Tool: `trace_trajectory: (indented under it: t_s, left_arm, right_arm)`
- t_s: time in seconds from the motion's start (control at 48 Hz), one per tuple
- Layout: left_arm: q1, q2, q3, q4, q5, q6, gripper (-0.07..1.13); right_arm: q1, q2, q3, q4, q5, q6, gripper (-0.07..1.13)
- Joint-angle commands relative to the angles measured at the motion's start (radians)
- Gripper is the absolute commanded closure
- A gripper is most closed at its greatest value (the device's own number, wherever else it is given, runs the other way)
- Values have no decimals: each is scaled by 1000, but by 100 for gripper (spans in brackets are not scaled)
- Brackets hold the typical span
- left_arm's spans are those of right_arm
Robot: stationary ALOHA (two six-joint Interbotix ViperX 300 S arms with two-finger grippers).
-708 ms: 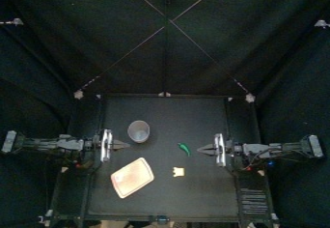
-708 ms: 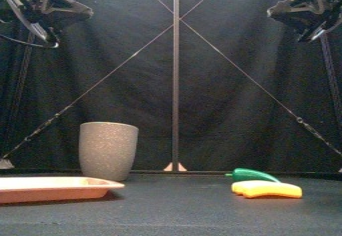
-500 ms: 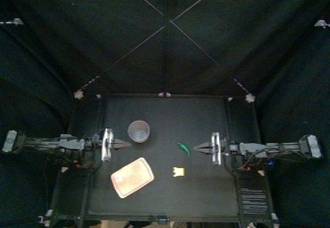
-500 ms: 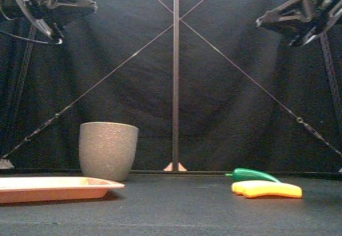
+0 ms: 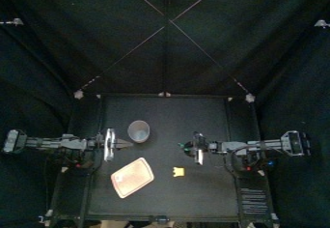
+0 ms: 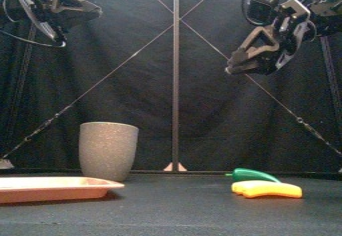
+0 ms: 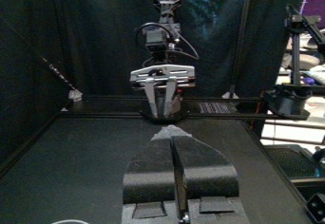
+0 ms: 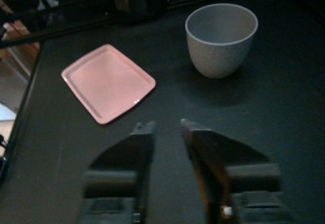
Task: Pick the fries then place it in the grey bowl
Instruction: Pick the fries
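The small yellow toy fries [image 5: 177, 173] lie flat on the black table [image 5: 206, 188], near its front edge and a little right of the middle. They are a clear gap to the right of the flat pink plastic tray [image 5: 133, 179] and well apart from the tall grey speckled cup [image 5: 138, 129], which stands further back on the left. The right gripper [image 8: 165, 125] hangs high over the table, jaws parted and empty; the left gripper [image 7: 176, 138] rests above the left side, jaws pressed together on nothing. To pick well, the right arm should probably centre over the fries and go low before closing, since so thin a toy could slip from a shallow pinch. The slim green toy [image 6: 250, 174] just behind the fries should be kept out of the grip. The right wrist view shows cup and tray but no fries; from above, the gripper hides most of the green toy, and the fries are too small to make out in detail
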Motion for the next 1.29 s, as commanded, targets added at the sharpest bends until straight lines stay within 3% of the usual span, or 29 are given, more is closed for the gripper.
trace_trajectory:
  t_s: [0.021,0.208,0.354,0.604,0.708,0.875,0.979,1.104,1.292]
  left_arm:
    - [6,3,-32,2,-12,3,105]
    - [29,3,-28,5,-12,3,105]
    - [31,3,-23,5,-11,3,105]
    - [51,5,-12,2,-8,0,105]
    - [52,5,-11,2,-6,-2,105]
    - [52,5,-8,3,-6,-3,105]
    - [52,5,-5,3,-6,-3,105]
    - [54,3,0,2,-6,2,105]
    - [63,5,6,2,-6,3,105]
  right_arm:
    - [3,-6,-31,25,-28,3,-5]
    - [11,38,-37,20,-26,0,4]
    - [78,121,-72,25,28,5,4]
    - [100,255,-219,77,643,9,4]
    - [103,310,-276,81,767,15,5]
    - [114,383,-334,40,775,72,5]
    - [130,440,-356,-41,765,118,5]
    - [135,495,-362,-127,699,172,5]
    - [163,520,-357,-158,600,230,5]
